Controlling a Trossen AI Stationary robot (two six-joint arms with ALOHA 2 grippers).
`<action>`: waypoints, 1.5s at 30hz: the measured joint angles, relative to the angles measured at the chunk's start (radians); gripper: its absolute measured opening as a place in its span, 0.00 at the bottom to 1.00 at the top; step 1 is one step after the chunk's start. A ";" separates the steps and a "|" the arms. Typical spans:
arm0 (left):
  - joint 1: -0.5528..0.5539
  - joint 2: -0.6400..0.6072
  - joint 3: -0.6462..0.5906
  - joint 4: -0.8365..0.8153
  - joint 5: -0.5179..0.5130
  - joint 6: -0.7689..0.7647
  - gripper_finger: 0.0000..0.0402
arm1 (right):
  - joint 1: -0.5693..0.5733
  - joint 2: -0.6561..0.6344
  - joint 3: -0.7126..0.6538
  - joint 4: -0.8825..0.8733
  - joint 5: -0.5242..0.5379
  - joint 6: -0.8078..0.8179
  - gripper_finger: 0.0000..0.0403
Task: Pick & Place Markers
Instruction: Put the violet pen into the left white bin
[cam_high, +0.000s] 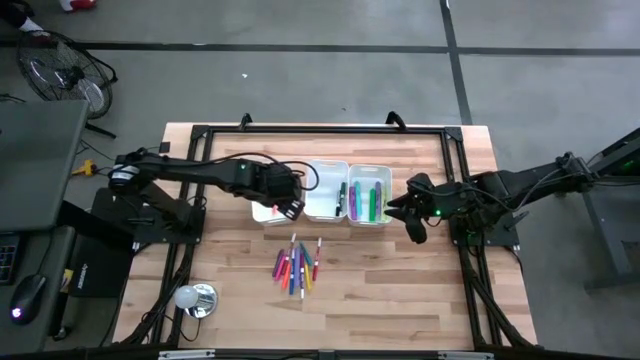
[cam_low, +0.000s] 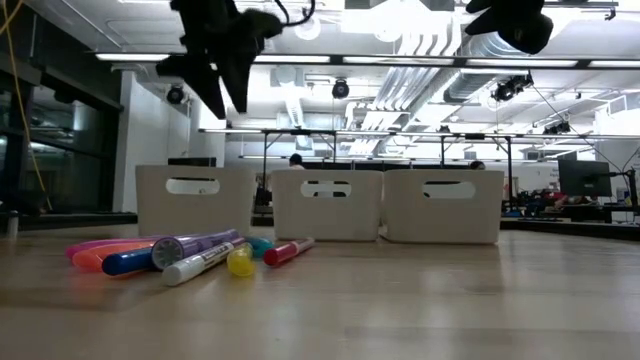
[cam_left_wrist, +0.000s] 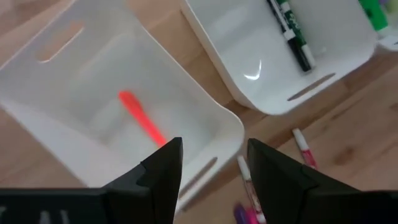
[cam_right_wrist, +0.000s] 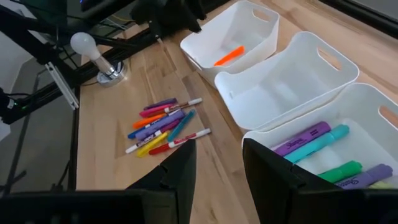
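While the left gripper (cam_left_wrist: 208, 171) hangs empty and parted above the left bin (cam_left_wrist: 37, 124), one orange marker (cam_left_wrist: 140, 116) is seen binned below; loose markers (cam_high: 295, 265) are left beside it; the right gripper (cam_right_wrist: 217, 165) is parted too.

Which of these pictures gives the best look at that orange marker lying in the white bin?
The left wrist view: it looks straight down on the orange marker lying alone in its bin. The right wrist view shows the marker smaller, farther off. The high view has the left arm over that bin; the low view shows only the bin's wall.
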 joint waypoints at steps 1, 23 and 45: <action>-0.010 0.000 0.021 -0.024 0.002 -0.011 0.44 | 0.000 0.000 0.000 -0.004 0.000 0.000 0.30; -0.367 0.214 0.095 -0.087 0.178 -0.522 0.44 | 0.000 -0.002 0.000 -0.084 -0.086 0.019 0.30; -0.309 0.391 0.022 -0.034 0.231 -0.426 0.44 | 0.000 -0.002 0.000 -0.091 -0.110 0.019 0.30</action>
